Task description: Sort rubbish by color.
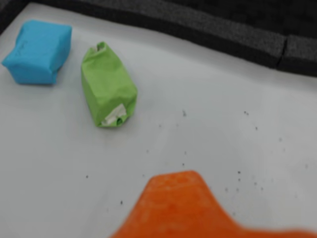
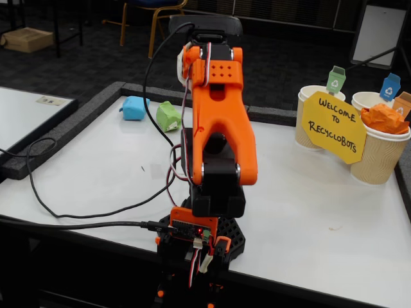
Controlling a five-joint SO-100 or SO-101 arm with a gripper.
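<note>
Blue wad [image 1: 37,52] beside green wad [image 1: 108,87]

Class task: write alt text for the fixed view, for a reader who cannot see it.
An orange robot arm stands folded at the near edge of a white table. Behind it lie a light blue wad and a green wad; at right, an orange wad sits in one of the paper cups behind a yellow sign.

Crumpled matt paper wads [image 1: 108,87] on smooth white table [image 1: 208,124].
</note>
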